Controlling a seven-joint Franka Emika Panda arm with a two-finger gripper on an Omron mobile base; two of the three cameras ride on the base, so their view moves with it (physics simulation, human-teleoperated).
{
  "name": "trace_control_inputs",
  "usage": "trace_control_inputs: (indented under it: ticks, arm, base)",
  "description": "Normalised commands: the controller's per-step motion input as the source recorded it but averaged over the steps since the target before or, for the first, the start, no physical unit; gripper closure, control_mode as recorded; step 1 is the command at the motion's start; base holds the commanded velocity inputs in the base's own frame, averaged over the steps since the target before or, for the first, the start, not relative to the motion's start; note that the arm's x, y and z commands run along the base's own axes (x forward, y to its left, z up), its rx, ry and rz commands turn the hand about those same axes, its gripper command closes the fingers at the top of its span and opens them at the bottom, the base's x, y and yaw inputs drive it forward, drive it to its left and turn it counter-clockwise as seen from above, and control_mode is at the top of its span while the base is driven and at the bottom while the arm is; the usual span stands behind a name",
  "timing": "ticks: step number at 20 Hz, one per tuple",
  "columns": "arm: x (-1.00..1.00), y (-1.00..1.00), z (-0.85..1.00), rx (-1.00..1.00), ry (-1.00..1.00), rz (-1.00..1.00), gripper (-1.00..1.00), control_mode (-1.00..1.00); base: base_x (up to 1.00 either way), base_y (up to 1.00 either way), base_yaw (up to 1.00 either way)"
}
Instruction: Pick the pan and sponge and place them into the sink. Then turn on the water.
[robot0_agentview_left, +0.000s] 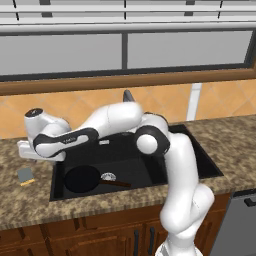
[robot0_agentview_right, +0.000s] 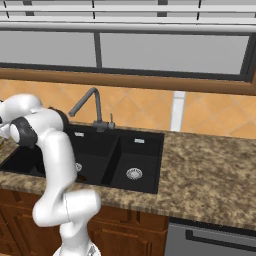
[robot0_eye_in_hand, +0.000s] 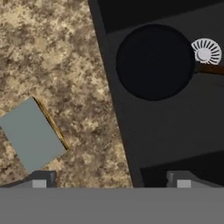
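**Pan in the basin, sponge next**

Nearest the hand camera, the gripper (robot0_eye_in_hand: 111, 181) stands released, jaws spread wide and holding nothing, above the rim between surface (robot0_eye_in_hand: 65, 52) and sink (robot0_eye_in_hand: 175, 131). The sponge (robot0_eye_in_hand: 31, 133) lies grey face up on the stone just beside the basin edge, off to one fingertip's side, so the hand is probably lining up for it. The pan (robot0_agentview_left: 82, 179) already rests flat in the larger basin, handle pointing across the drain (robot0_eye_in_hand: 205, 51). No water runs from the faucet (robot0_agentview_right: 90, 102)

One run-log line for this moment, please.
pan: in sink | sponge: on counter, grey face up | gripper: open, above sponge-side counter edge | water: off
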Motion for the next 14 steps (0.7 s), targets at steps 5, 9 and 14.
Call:
trace_control_inputs:
  ticks: [5, 9, 14]
  arm:
    - [0.17, 0.31, 0.03, -0.09, 0.06, 0.04, -1.0, -1.0]
    - [0.04, 0.43, 0.0, -0.1, 0.02, 0.13, -1.0, -1.0]
    - [0.02, 0.35, 0.0, -0.01, 0.0, 0.11, -1.0, -1.0]
  base:
    - [0.0, 0.0, 0.0]
    - [0.0, 0.0, 0.0]
    - [0.0, 0.0, 0.0]
